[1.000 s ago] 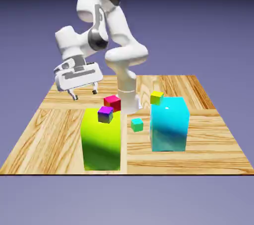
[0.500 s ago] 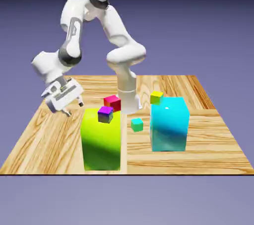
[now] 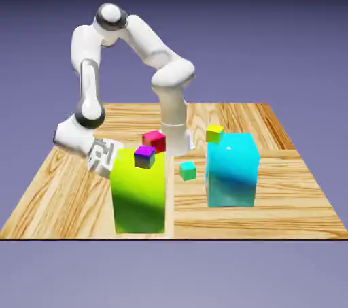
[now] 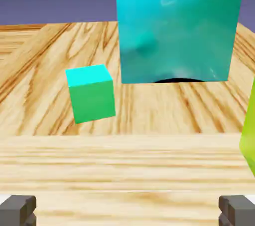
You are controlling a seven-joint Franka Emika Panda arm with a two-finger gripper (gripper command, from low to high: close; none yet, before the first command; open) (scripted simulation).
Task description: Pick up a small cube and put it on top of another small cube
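Jaws [image 4: 127, 211] spread wide, nothing held, tipped sideways; probably so the teal cube [image 4: 91, 94] can be reached low, past the green block [image 3: 138, 194]. Cube seen on worktop [image 4: 164, 162], ahead of jaws, left of centre in hand view, near cyan block [image 4: 177, 30].

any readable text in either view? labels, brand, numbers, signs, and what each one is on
None. No lettering or numbers on the arm, the small teal cube, the big cyan block or the table, and nothing blurred that looks like text.
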